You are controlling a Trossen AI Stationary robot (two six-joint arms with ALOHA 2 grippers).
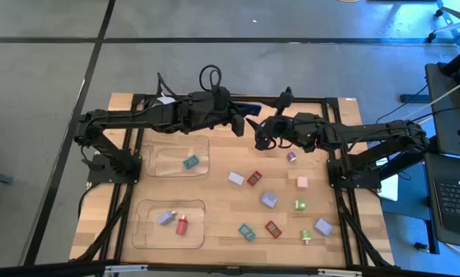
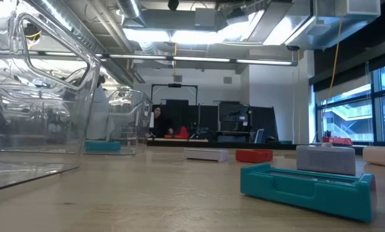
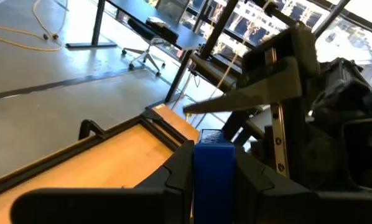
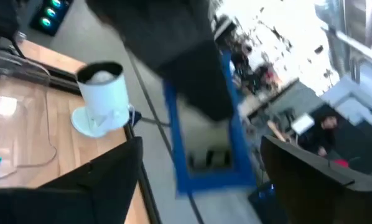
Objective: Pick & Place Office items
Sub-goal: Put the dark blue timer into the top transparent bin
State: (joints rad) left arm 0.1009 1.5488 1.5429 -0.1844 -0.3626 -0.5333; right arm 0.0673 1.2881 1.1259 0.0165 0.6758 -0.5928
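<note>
From above I see the wooden worktop (image 1: 222, 165) on a grey floor. Two clear trays sit on its left half: the far tray (image 1: 180, 155) holds a teal piece (image 1: 191, 162), the near tray (image 1: 168, 223) a lavender piece (image 1: 166, 218) and a red piece (image 1: 181, 225). The other pieces lie scattered on the right half, among them a red one (image 1: 254, 178), a pink one (image 1: 301, 182) and a green one (image 1: 299, 205). Both arms reach in from the sides. The left hand (image 1: 243, 114) holds a blue block (image 1: 246, 108) aloft; the right hand (image 1: 262, 137) is right beside it, fingers spread.

From worktop height, I look across the wood into a long room with ceiling lights and windows on the right. A clear tray wall (image 2: 38, 96) fills the left, a teal piece (image 2: 306, 188) lies close on the right, and a person (image 2: 158, 121) sits far back.

From the left wrist, the blue block (image 3: 213, 180) is clamped between the fingers (image 3: 173, 177), the right arm just beyond.

From the right wrist, the fingers (image 4: 108, 171) stand wide with a blue block (image 4: 208, 143) between them, not clearly touching. A white cup (image 4: 104, 96) stands at the worktop's edge.
</note>
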